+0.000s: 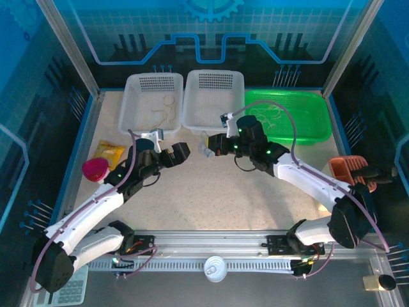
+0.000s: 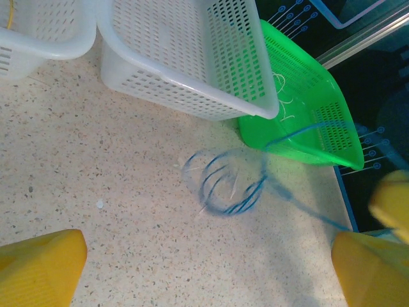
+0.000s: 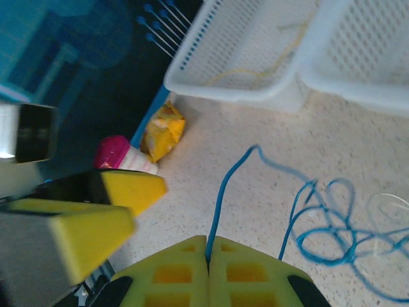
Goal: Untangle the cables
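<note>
A blue cable [image 3: 220,195] runs up from the closed fingertips of my right gripper [image 3: 209,256], which is shut on it. Its far part hangs in curly loops [image 3: 332,236] above the table, mixed with a thin whitish strand [image 3: 386,204]. In the left wrist view the blue coil [image 2: 223,187] hangs in the air ahead of my left gripper [image 2: 204,275], which is open with nothing between its yellow fingers [image 2: 38,268]. From above, the left gripper [image 1: 167,147] and right gripper [image 1: 211,148] face each other over the small tangle [image 1: 206,151].
Two white baskets [image 1: 137,109] [image 1: 192,109] stand at the back, the left one holding a yellowish cable [image 1: 163,115]. A green basket [image 1: 316,121] with pale strands is at the back right. A yellow packet [image 1: 108,152] and pink cup [image 1: 94,169] lie left, an orange holder [image 1: 348,167] right.
</note>
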Controlling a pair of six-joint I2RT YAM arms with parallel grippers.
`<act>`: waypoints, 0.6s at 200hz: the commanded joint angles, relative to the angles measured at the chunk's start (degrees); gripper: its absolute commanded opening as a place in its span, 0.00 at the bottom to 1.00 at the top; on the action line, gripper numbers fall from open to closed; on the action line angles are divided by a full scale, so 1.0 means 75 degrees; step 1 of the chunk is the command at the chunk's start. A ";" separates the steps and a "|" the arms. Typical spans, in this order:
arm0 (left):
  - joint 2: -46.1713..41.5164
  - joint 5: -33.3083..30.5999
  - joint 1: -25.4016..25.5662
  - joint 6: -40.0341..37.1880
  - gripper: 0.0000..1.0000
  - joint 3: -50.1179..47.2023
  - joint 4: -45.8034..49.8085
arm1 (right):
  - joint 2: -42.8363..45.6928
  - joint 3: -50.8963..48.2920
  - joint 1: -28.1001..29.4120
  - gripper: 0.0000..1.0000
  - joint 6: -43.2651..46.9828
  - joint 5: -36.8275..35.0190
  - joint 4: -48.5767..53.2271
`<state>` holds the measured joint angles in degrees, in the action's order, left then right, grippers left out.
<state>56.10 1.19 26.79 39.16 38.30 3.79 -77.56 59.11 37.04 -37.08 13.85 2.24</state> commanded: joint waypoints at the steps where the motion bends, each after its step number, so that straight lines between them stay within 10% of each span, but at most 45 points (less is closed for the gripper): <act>1: 0.0088 0.0264 -0.0039 0.0192 0.99 0.0119 -0.0361 | 0.0199 0.0104 -0.0114 0.00 0.0996 0.0203 0.0730; 120: 0.0824 0.2572 -0.0059 -0.1277 0.77 0.0690 -0.1011 | 0.0962 0.0205 -0.1439 0.00 0.2833 0.2565 0.1469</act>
<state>60.73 15.99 26.72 33.58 40.84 -2.35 -71.96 59.37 27.77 -19.29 26.59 11.99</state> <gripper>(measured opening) 0.763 0.044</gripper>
